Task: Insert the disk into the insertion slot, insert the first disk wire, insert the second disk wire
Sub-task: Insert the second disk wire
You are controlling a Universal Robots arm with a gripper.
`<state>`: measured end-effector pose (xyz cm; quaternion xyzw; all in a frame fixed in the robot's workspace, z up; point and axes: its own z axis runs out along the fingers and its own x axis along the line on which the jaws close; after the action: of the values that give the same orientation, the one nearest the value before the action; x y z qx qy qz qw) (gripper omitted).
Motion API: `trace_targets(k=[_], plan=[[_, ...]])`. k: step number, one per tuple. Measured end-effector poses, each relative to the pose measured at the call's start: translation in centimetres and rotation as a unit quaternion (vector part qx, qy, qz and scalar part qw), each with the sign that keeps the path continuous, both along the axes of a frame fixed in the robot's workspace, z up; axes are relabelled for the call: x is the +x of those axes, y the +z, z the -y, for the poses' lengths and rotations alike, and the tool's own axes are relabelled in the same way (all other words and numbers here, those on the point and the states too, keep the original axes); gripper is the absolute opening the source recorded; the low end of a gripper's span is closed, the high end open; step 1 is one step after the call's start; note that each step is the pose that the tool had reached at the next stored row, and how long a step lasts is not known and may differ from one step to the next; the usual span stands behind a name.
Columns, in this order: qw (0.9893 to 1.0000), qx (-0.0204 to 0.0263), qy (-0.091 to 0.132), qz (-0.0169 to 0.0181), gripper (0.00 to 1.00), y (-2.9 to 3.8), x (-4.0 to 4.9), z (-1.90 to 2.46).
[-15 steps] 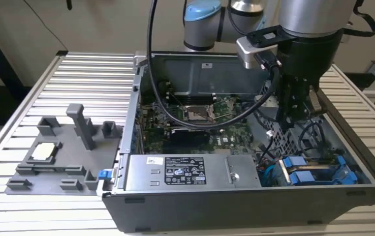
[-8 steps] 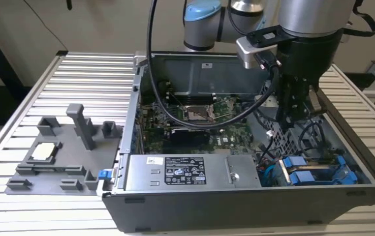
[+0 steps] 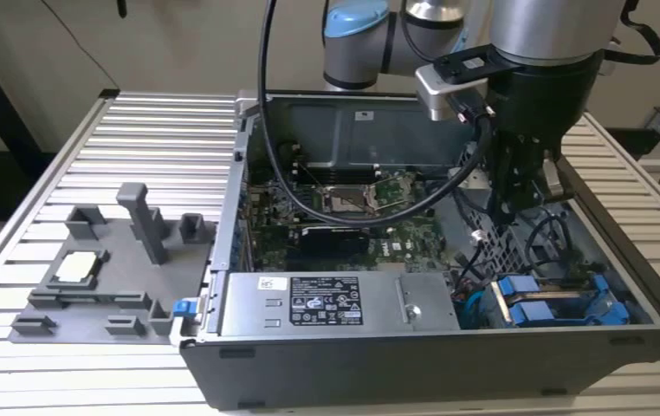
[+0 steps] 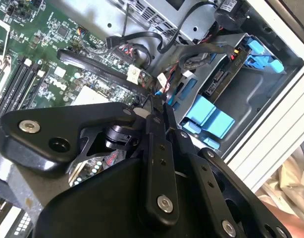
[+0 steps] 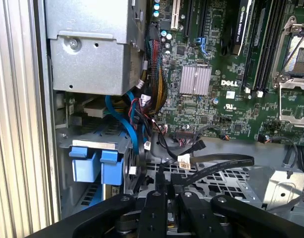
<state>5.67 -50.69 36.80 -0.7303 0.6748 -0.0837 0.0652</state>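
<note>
Inside PC case, gripper: narrow, tips together; can't tell if pinching anything.
Disk: sits in insertion slot.
Risk: loose cables near tips may snag if arm shifts.

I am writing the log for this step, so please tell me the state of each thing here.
Case, open, side panel off.
Disk, lying in the slot.
White label tag, on a black cable.
Gripper, inside the case, over the cage.
</note>
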Motion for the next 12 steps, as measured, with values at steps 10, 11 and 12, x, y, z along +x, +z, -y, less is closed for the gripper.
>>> trace_targets(k=[10, 11, 12], plan=[[1.0, 0.0, 0.0, -0.0015, 0.16, -0.02, 0.3, 0.8], [1.0, 0.0, 0.0, -0.002, 0.16, -0.02, 0.4, 1.01], [1.0, 0.0, 0.0, -0.0025, 0.16, -0.03, 0.5, 1.23]])
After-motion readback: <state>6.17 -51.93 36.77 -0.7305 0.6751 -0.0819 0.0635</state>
